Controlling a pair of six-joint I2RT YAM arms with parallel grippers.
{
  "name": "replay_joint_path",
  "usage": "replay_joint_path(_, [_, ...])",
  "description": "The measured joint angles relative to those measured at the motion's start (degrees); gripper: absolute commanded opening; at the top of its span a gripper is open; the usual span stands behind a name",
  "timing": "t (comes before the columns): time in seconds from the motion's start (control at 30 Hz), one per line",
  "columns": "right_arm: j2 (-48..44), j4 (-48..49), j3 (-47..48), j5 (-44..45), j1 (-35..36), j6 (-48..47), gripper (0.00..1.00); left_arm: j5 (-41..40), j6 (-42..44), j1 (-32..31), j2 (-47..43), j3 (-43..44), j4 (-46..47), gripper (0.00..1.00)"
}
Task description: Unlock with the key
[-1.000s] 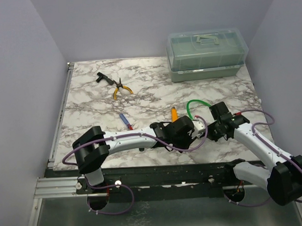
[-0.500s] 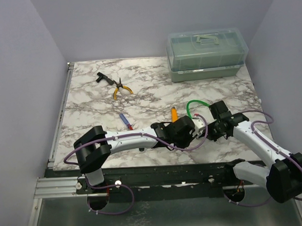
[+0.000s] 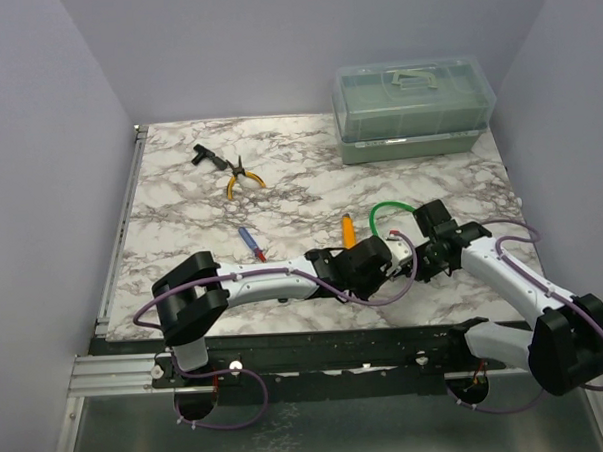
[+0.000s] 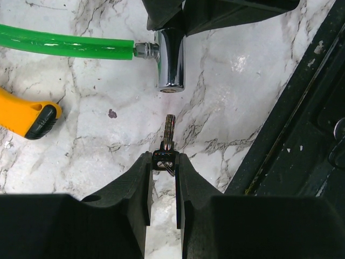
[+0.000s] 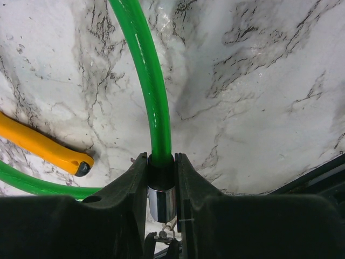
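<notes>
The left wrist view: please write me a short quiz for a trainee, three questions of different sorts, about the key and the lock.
1. True or false: the key is already inside the chrome lock cylinder.
2. What does the right end effector hold?
A) the orange-handled tool
B) the chrome lock cylinder at the end of the green cable
C) the yellow pliers
3. Fill in the gap: the left end effector is shut on the ____.

Key:
1. False. The key tip points at the cylinder, but a gap shows between them.
2. B
3. key
</notes>
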Motion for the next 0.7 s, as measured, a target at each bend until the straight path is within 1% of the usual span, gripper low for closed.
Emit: replay_joint_path(0.7, [1.7, 0.7, 0.0, -0.9, 0.9, 0.4, 0.0, -0.9, 1.0, -0.4, 2.7, -1.0, 1.5, 0.01])
